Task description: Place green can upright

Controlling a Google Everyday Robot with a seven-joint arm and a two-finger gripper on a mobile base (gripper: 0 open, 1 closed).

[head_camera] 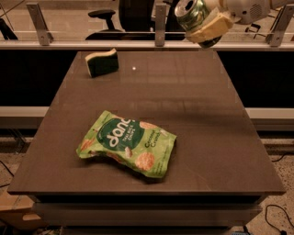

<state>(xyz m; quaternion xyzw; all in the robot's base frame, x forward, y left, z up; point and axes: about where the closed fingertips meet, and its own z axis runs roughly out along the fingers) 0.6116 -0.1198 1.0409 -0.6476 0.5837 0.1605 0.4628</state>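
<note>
The gripper hangs above the far right edge of the dark table, its pale fingers clamped around the green can, which is tilted with a silver end facing left. A green snack bag lies flat near the table's front, and a green-and-yellow sponge sits at the far left.

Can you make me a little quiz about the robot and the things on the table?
1. True or false: the sponge lies on top of the snack bag.
2. Where is the hand? A) flat on the table B) in the air over the table's far right corner C) beside the snack bag
3. Fill in: the hand is shut on a green ____.

Key: 1 false, they lie apart. 2 B. 3 can; the green can is tilted.
</note>
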